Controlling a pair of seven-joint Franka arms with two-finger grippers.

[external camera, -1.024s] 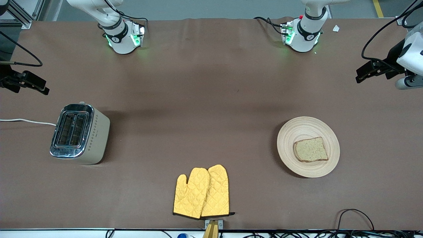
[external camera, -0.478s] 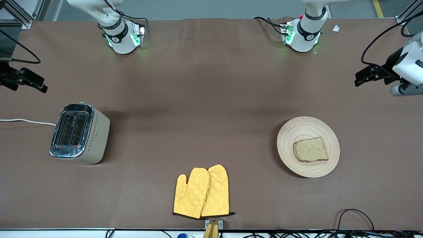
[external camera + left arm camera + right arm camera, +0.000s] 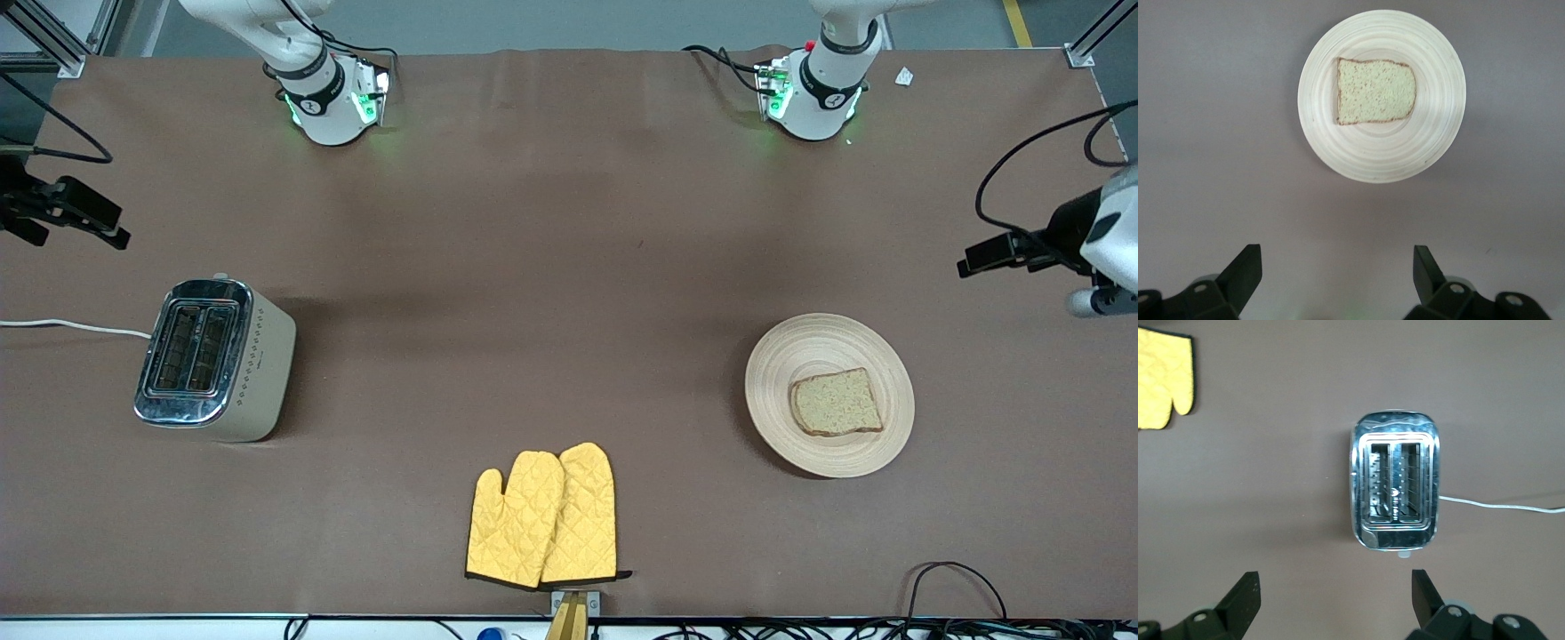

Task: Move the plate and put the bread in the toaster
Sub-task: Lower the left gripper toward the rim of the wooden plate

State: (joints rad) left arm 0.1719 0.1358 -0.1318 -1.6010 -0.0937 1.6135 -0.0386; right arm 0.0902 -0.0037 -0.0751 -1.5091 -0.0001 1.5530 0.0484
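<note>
The pale wooden plate (image 3: 805, 356) lies toward the left arm's end of the table, with the bread (image 3: 837, 403) lying flat on it. Both show in the left wrist view, plate (image 3: 1438, 133) and bread (image 3: 1375, 90). My left gripper (image 3: 1337, 259) is open and empty, high over bare table beside the plate; its hand shows at the front view's edge (image 3: 1107, 236). The toaster (image 3: 213, 358) stands toward the right arm's end, slots empty. My right gripper (image 3: 1335, 581) is open and empty, high over the table beside the toaster (image 3: 1395, 480).
A pair of yellow oven mitts (image 3: 542, 516) lies near the table's front edge, midway along it, and shows in the right wrist view (image 3: 1161, 380). The toaster's white cord (image 3: 71, 326) runs off the table's end. Black cables (image 3: 956, 582) lie at the front edge.
My left hand has moved lower in the front view, closer to over the plate. My right hand has shifted slightly. Plate, bread and toaster have not moved.
</note>
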